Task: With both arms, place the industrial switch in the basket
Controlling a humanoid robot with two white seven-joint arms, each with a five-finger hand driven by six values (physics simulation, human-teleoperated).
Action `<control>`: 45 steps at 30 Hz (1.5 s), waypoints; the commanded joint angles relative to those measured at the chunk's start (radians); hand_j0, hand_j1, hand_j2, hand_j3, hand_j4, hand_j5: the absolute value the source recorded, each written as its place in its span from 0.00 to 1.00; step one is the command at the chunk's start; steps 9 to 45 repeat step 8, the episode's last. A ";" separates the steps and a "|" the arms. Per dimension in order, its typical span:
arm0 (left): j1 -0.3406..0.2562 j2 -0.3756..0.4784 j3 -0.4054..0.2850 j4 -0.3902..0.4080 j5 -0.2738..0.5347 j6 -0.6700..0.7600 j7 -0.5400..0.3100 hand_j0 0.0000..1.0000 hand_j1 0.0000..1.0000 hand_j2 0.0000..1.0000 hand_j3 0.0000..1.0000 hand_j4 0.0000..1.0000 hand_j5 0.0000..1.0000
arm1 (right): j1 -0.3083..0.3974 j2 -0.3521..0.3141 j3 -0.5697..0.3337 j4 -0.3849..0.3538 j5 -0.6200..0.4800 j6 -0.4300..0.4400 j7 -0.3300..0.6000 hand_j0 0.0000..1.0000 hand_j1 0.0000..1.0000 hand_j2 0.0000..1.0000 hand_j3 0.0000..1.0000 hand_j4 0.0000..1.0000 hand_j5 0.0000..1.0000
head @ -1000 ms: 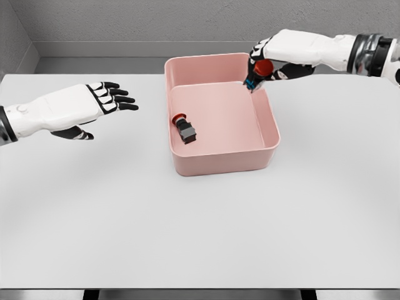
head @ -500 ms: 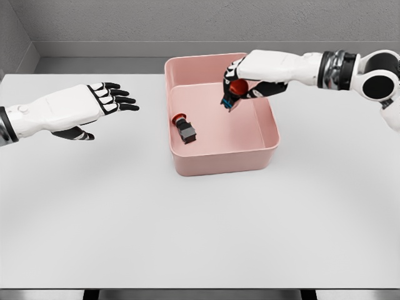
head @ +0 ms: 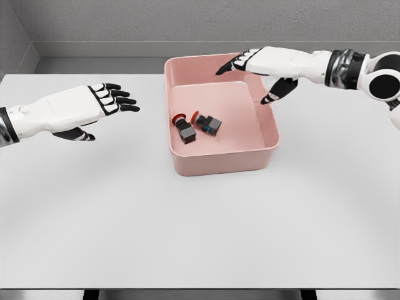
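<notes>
Two industrial switches lie inside the pink basket point(head: 269, 153) on its floor. One switch point(head: 184, 129) has a red button and dark body. The second switch point(head: 207, 123) lies just to its right, red button facing left, with a blue end. My right hand point(head: 250, 75) hovers over the basket's far right corner, fingers spread, holding nothing. My left hand point(head: 103, 103) floats above the table well left of the basket, fingers stretched out and holding nothing.
The basket stands on a white table point(head: 200, 225) whose far edge meets a grey wall. Both forearms are above the tabletop, the right one reaching in over the table's right rear.
My right hand let go of the switch it carried; that switch dropped to the basket floor beside the first one. The fingers opened. The left arm stayed put.
</notes>
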 commanded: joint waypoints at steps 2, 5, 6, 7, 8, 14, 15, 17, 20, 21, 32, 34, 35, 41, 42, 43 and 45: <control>0.000 0.001 0.001 0.000 0.006 0.001 0.001 1.00 1.00 1.00 1.00 1.00 1.00 | 0.021 -0.076 -0.048 0.001 -0.025 0.002 0.001 1.00 1.00 1.00 1.00 1.00 1.00; 0.000 -0.001 0.001 0.000 0.006 0.001 0.001 1.00 1.00 1.00 1.00 1.00 1.00 | 0.044 -0.123 -0.071 0.003 -0.033 0.002 -0.001 1.00 1.00 1.00 1.00 1.00 1.00; -0.002 -0.001 0.002 0.000 0.008 0.001 0.002 1.00 1.00 1.00 1.00 1.00 1.00 | 0.066 -0.128 -0.097 0.003 -0.033 0.002 -0.001 1.00 1.00 1.00 1.00 1.00 1.00; -0.002 -0.001 0.002 0.000 0.008 0.001 0.002 1.00 1.00 1.00 1.00 1.00 1.00 | 0.083 -0.134 -0.114 0.004 -0.033 0.002 -0.001 1.00 1.00 1.00 1.00 1.00 1.00; -0.002 -0.001 0.002 0.000 0.008 0.001 0.002 1.00 1.00 1.00 1.00 1.00 1.00 | 0.086 -0.148 -0.114 0.004 -0.033 0.002 -0.001 1.00 1.00 1.00 1.00 1.00 1.00; -0.002 -0.001 0.002 0.000 0.008 0.001 0.002 1.00 1.00 1.00 1.00 1.00 1.00 | 0.086 -0.148 -0.114 0.004 -0.033 0.002 -0.001 1.00 1.00 1.00 1.00 1.00 1.00; -0.002 -0.001 0.002 0.000 0.008 0.001 0.002 1.00 1.00 1.00 1.00 1.00 1.00 | 0.086 -0.148 -0.114 0.004 -0.033 0.002 -0.001 1.00 1.00 1.00 1.00 1.00 1.00; -0.002 -0.001 0.002 0.000 0.008 0.001 0.002 1.00 1.00 1.00 1.00 1.00 1.00 | 0.086 -0.148 -0.114 0.004 -0.033 0.002 -0.001 1.00 1.00 1.00 1.00 1.00 1.00; -0.002 -0.001 0.002 0.000 0.008 0.001 0.002 1.00 1.00 1.00 1.00 1.00 1.00 | 0.086 -0.148 -0.114 0.004 -0.033 0.002 -0.001 1.00 1.00 1.00 1.00 1.00 1.00; -0.002 -0.001 0.002 0.000 0.008 0.001 0.002 1.00 1.00 1.00 1.00 1.00 1.00 | 0.086 -0.148 -0.114 0.004 -0.033 0.002 -0.001 1.00 1.00 1.00 1.00 1.00 1.00; -0.002 -0.001 0.002 0.000 0.008 0.001 0.002 1.00 1.00 1.00 1.00 1.00 1.00 | 0.086 -0.148 -0.114 0.004 -0.033 0.002 -0.001 1.00 1.00 1.00 1.00 1.00 1.00; -0.002 -0.001 0.002 0.000 0.008 0.001 0.002 1.00 1.00 1.00 1.00 1.00 1.00 | 0.086 -0.148 -0.114 0.004 -0.033 0.002 -0.001 1.00 1.00 1.00 1.00 1.00 1.00; -0.002 -0.001 0.002 0.000 0.008 0.001 0.002 1.00 1.00 1.00 1.00 1.00 1.00 | 0.086 -0.148 -0.114 0.004 -0.033 0.002 -0.001 1.00 1.00 1.00 1.00 1.00 1.00; -0.002 -0.001 0.002 0.000 0.008 0.001 0.002 1.00 1.00 1.00 1.00 1.00 1.00 | 0.086 -0.148 -0.114 0.004 -0.033 0.002 -0.001 1.00 1.00 1.00 1.00 1.00 1.00; -0.002 -0.001 0.002 0.000 0.008 0.001 0.002 1.00 1.00 1.00 1.00 1.00 1.00 | 0.086 -0.148 -0.114 0.004 -0.033 0.002 -0.001 1.00 1.00 1.00 1.00 1.00 1.00; -0.002 -0.001 0.002 0.000 0.008 0.001 0.002 1.00 1.00 1.00 1.00 1.00 1.00 | 0.086 -0.148 -0.114 0.004 -0.033 0.002 -0.001 1.00 1.00 1.00 1.00 1.00 1.00; -0.002 -0.001 0.002 0.000 0.008 0.001 0.002 1.00 1.00 1.00 1.00 1.00 1.00 | 0.086 -0.148 -0.114 0.004 -0.033 0.002 -0.001 1.00 1.00 1.00 1.00 1.00 1.00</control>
